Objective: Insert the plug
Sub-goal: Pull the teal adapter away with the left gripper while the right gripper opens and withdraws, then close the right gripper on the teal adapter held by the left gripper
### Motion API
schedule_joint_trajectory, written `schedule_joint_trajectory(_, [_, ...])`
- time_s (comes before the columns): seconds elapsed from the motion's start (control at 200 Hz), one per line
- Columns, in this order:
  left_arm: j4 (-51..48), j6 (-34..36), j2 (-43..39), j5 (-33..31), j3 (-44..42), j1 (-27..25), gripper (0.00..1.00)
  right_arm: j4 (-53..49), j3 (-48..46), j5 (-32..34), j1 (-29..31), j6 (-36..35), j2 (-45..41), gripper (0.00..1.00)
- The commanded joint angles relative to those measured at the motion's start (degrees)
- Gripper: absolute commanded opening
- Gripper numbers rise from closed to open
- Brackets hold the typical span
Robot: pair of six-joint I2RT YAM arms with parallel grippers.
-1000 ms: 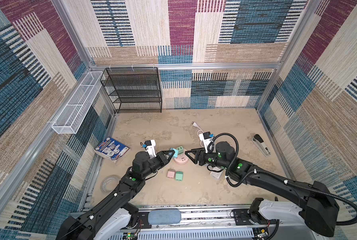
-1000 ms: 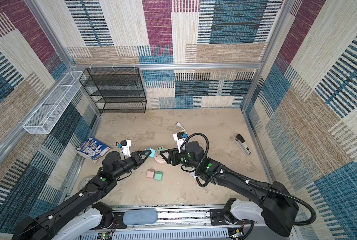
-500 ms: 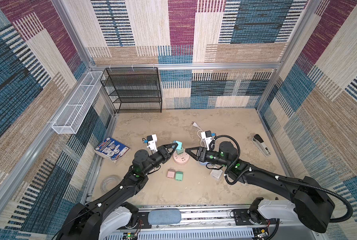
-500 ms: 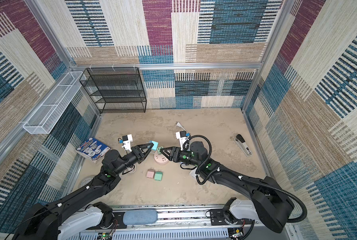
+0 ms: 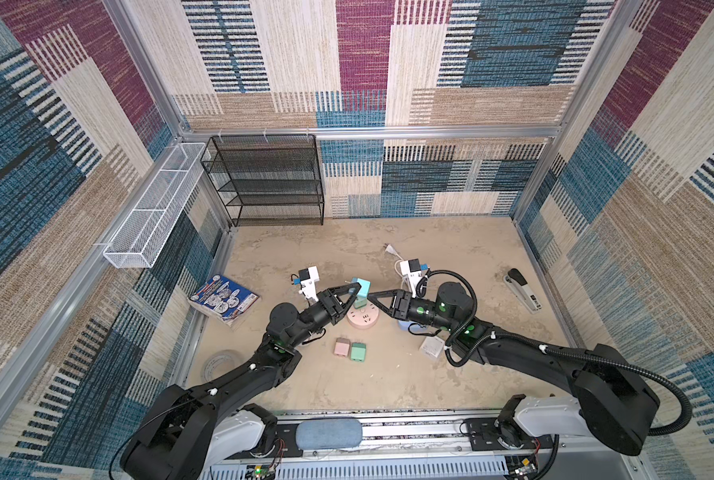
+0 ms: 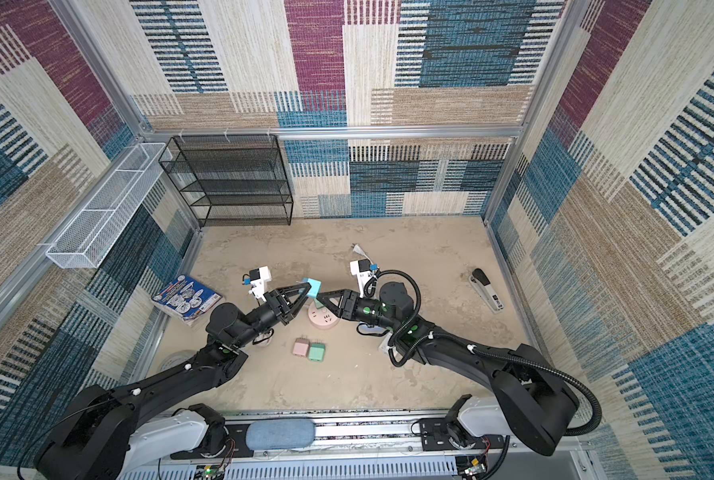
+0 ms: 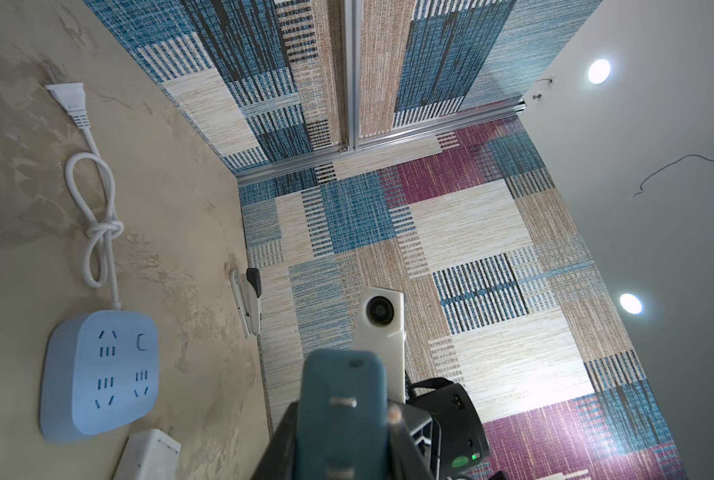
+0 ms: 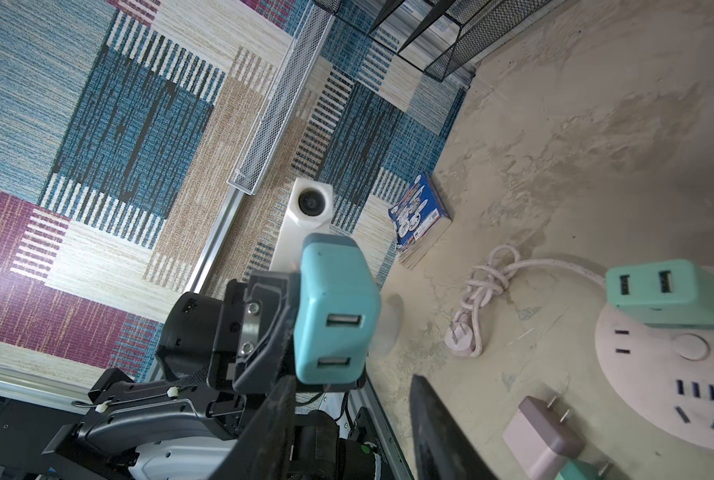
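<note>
My left claw (image 5: 356,289) clenches a teal USB charger (image 5: 362,286) in the air high above the pink round power strip (image 5: 363,322). My right claw (image 5: 371,296) faces it from the strip's other side, jaws apart and holding nothing, tips just beside the charger.

In the right wrist view the charger's USB ports (image 8: 344,321) look straight at my right claw. In the left wrist view its prongs (image 7: 343,402) point back toward my left wrist, not down at the strip. I judge a handover has to come before any insertion, and that is where trouble lies.

If my left claw lets go before the right one bites firmly, the charger falls onto the strip. It could strike the mint-green charger (image 8: 667,295) already seated at the strip's edge, or bounce toward the loose pink charger (image 5: 341,347) lying beside the strip.

The shell looks smooth and rounded, so a pinch near a corner may twist it and leave the prongs skewed to the slots. With both claws' tips this near each other, closing could also clash finger on finger. The seated mint-green charger crowds the strip's face and leaves my fingers less room at the free sockets (image 8: 696,390).
</note>
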Motion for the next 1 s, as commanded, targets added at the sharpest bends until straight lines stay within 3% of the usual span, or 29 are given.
schedule_joint_trajectory(0.0, [3.98, -0.19, -0.57, 0.30, -0.03, -0.42, 0.00, 2.77, 0.82, -0.77, -0.08, 0.71, 0.30, 0.47])
schedule_joint_trajectory(0.28, [3.95, 0.67, -0.20, -0.14, -0.03, -2.09, 0.00, 3.22, 1.83, -1.12, -0.08, 0.25, 0.21, 0.46])
schedule_joint_trajectory(0.471, [6.48, -0.01, 1.96, -0.41, -0.29, -2.78, 0.00, 4.11, 2.77, -1.84, -0.12, 0.36, 0.95, 0.37])
schedule_joint_trajectory(0.581, [8.33, -0.65, 3.59, -0.24, -0.16, -3.02, 0.00, 4.62, 3.07, -2.49, -0.08, 0.42, 1.43, 0.24])
schedule_joint_trajectory(0.701, [9.57, -1.19, 5.11, 0.00, -0.29, -3.06, 0.00, 4.02, 3.41, -2.50, -0.09, -0.19, 1.47, 0.17])
schedule_joint_trajectory(0.801, [9.41, -1.20, 5.64, -0.05, -0.42, -3.05, 0.00, 2.47, 3.92, -2.24, -0.08, -1.32, 1.39, 0.00])
schedule_joint_trajectory(0.886, [8.94, -0.78, 5.67, -0.11, -0.55, -3.04, 0.00, 1.03, 4.51, -2.26, -0.12, -2.40, 1.56, 0.00])
schedule_joint_trajectory(0.997, [6.92, 0.22, 4.59, -0.45, -0.64, -2.98, 0.37, -0.23, 4.83, -2.49, -0.34, -3.00, 1.78, 0.00])
